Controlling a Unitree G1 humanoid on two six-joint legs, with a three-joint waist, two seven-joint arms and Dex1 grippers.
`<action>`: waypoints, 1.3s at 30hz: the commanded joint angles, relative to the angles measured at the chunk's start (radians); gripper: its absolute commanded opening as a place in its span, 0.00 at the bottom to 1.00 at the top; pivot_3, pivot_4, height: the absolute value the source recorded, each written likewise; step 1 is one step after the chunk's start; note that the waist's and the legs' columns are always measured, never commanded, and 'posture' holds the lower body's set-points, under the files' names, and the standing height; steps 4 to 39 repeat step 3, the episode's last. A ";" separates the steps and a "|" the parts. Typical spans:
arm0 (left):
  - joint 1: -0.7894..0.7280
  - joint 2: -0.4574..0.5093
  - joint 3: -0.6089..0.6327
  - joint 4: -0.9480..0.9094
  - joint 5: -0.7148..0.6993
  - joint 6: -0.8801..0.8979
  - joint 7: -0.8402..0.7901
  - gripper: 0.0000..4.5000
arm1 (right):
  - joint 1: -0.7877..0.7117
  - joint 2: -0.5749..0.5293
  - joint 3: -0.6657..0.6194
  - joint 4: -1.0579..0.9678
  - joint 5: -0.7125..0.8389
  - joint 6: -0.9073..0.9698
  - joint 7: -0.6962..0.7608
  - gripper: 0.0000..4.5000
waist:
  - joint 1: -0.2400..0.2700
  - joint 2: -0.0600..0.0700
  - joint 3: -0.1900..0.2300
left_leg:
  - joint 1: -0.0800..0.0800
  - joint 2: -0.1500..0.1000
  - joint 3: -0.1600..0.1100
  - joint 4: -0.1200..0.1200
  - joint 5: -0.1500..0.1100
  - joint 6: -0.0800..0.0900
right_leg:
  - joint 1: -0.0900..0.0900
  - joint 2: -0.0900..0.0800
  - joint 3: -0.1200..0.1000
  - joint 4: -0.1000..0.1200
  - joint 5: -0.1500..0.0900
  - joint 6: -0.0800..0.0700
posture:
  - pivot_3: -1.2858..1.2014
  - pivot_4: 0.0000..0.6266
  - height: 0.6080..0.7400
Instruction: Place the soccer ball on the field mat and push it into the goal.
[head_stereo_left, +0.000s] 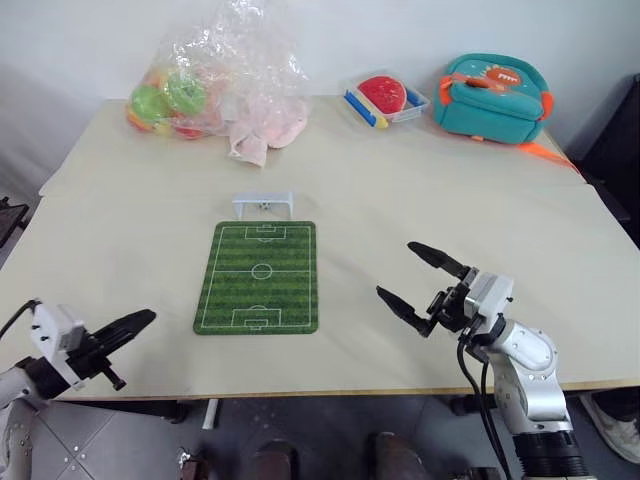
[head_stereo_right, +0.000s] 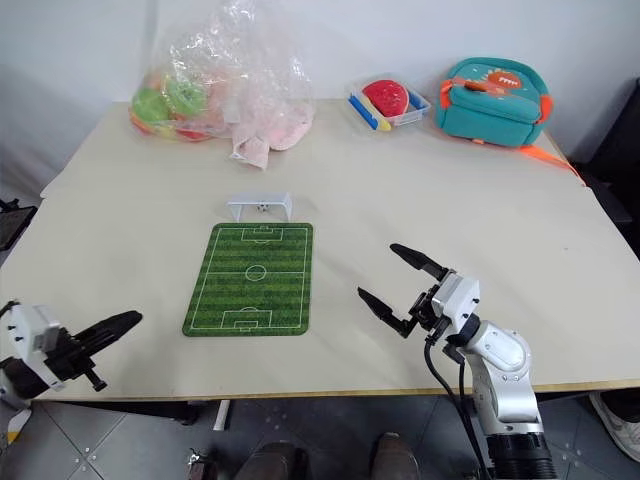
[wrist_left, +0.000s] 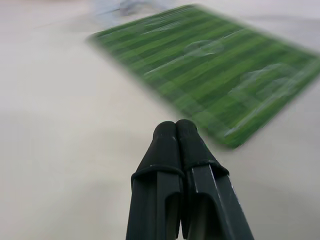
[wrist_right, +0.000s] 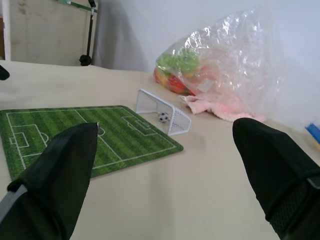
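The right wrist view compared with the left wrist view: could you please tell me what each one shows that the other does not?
Right wrist view alone: the soccer ball sitting inside the goal, the clear plastic bag of toys beyond it, and the right end effector with fingers spread apart. Left wrist view alone: the left end effector, fingers pressed together and empty. Both share the field mat lying on the beige table.

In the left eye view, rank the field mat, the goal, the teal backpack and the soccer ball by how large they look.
1. field mat
2. teal backpack, though it sits farther back, so it is unsure
3. goal
4. soccer ball, a speck inside the goal
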 joint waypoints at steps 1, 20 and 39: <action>-0.001 -0.016 0.032 0.002 0.008 -0.036 0.055 0.01 | -0.018 -0.015 -0.002 -0.006 0.023 0.007 0.012 1.00 | 0.000 0.000 0.000 | 0.000 0.000 0.000 0.000 0.000 0.000 | 0.000 0.000 0.000 0.000 0.000 0.000 | 0.52 0.24 1.00; -0.011 -0.017 0.022 -0.005 0.024 -0.043 0.082 0.01 | -0.027 -0.018 0.000 -0.003 0.021 0.014 0.014 1.00 | 0.000 0.000 0.000 | 0.000 0.000 0.000 0.000 0.000 0.000 | 0.000 0.000 0.000 0.001 0.000 0.000 | 0.52 0.24 1.00; -0.011 -0.017 0.022 -0.005 0.024 -0.043 0.082 0.01 | -0.027 -0.018 0.000 -0.003 0.021 0.014 0.014 1.00 | 0.000 0.000 0.000 | 0.000 0.000 0.000 0.000 0.000 0.000 | 0.000 0.000 0.000 0.001 0.000 0.000 | 0.52 0.24 1.00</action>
